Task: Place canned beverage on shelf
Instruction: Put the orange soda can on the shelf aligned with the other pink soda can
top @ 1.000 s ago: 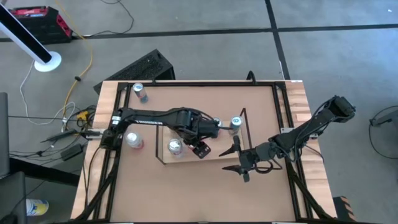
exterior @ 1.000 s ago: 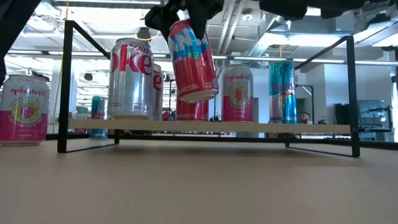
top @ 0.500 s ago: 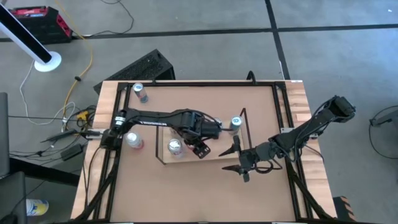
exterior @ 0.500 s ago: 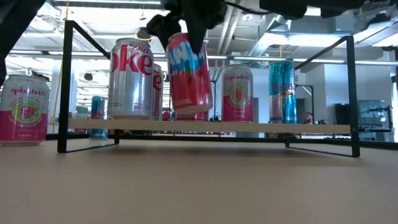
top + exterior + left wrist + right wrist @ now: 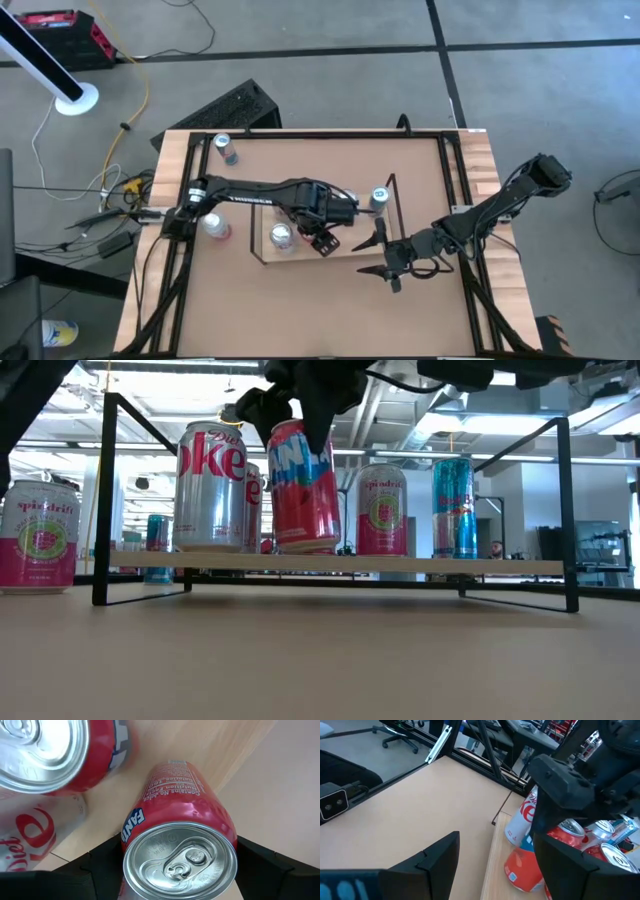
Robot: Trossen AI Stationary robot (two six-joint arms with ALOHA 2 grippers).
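Your left gripper [image 5: 300, 405] pinches the red Fanta can [image 5: 303, 488], upright on the shelf [image 5: 400, 567] near its front edge, apparently touching the board. Your right gripper [image 5: 385, 255] waits spread beside the shelf's right end.

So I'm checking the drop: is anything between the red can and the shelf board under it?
Nothing visible. The left gripper holds the red can low over bare shelf board, beside the Diet Coke can.
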